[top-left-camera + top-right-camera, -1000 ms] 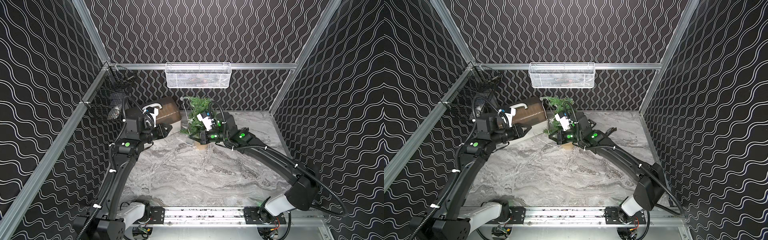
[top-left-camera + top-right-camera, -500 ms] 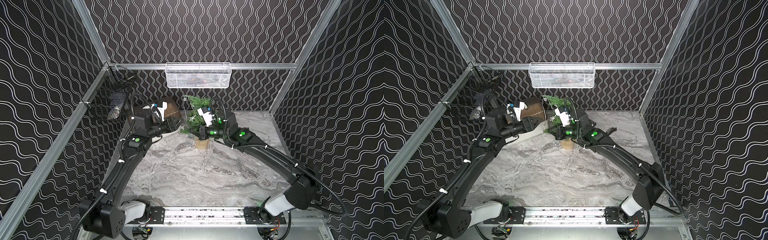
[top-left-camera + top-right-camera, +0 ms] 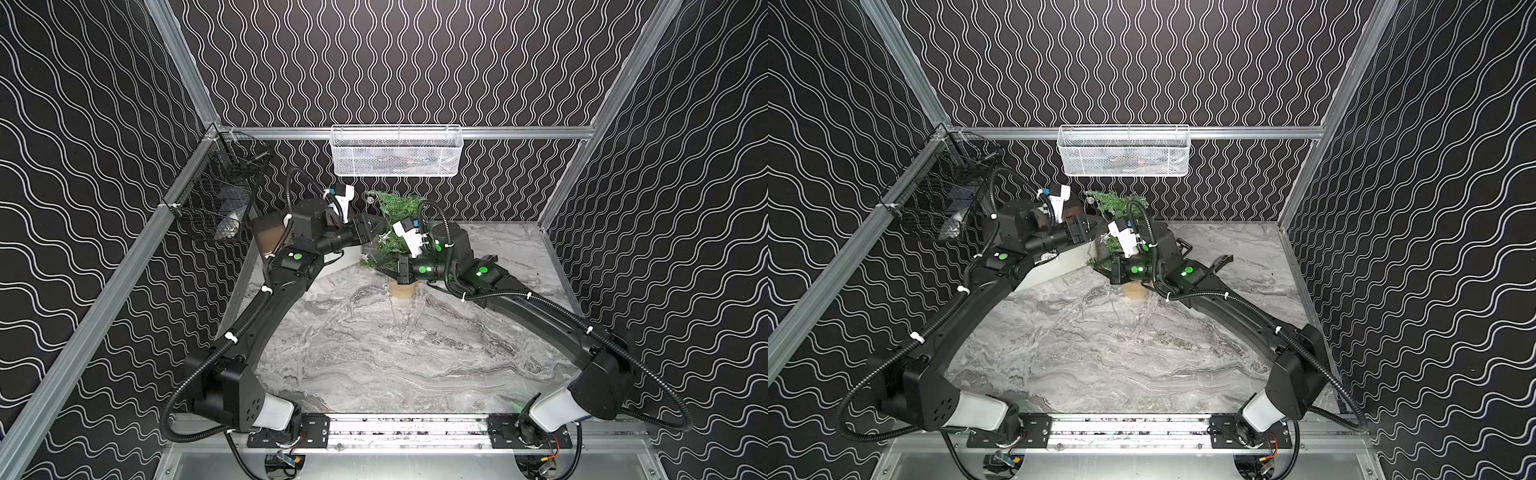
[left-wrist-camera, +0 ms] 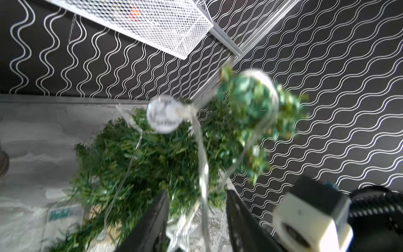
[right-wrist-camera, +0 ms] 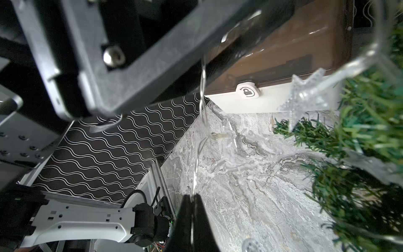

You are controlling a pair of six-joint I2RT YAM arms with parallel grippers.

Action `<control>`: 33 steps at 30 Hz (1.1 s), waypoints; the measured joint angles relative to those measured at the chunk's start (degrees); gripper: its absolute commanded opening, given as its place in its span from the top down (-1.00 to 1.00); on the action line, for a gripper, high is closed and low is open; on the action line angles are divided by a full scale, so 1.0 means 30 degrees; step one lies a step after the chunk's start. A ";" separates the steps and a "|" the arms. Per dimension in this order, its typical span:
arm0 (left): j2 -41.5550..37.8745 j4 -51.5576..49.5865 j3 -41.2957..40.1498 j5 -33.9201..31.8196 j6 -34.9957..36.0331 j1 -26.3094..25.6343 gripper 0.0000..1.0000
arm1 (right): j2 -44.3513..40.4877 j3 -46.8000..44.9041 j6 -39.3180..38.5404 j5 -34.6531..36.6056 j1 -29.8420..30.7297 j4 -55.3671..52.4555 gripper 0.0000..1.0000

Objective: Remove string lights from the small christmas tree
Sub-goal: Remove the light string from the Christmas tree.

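right claw is pinched shut on the lights; left claw gapes, a strand hanging between its jaws. tree stands at the table's back edge, wire looped round it. unwinding step, i reckon; next, left must close and lift the loop clear.

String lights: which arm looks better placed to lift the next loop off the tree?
Probably the left. The left gripper has its jaws open around a strand of the string lights hanging off the top of the small christmas tree. The right gripper is shut on them lower down.
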 measured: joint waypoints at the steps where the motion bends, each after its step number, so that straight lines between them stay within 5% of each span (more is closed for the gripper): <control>1: 0.0124 -0.0073 0.0393 -0.0066 0.0124 0.0000 0.35 | -0.0073 -0.0102 -0.0036 0.0007 0.0000 0.0000 1.00; 5: 0.0605 -0.0794 0.2011 -0.0459 0.0969 0.0000 1.00 | -0.0357 -0.0401 -0.0058 0.0022 0.0000 -0.0007 1.00; 15: 0.1406 -0.3483 0.4881 -0.1443 0.2208 0.0000 1.00 | -0.0743 -0.0539 -0.0357 0.0306 0.0000 -0.0036 0.87; 17: 0.1406 -0.4044 0.5413 -0.1909 0.2586 0.0000 1.00 | -0.0816 -0.0597 -0.0408 0.0408 0.0000 -0.0036 0.49; 21: 0.1377 -0.5071 0.6171 -0.2572 0.3213 0.0000 1.00 | -0.0889 -0.0765 -0.0532 0.0743 0.0000 -0.0066 0.27; 33: -0.0357 -0.7235 0.6346 -0.4481 0.4830 0.0080 1.00 | -0.2266 -0.1872 -0.0685 0.1807 -0.0372 -0.0474 0.19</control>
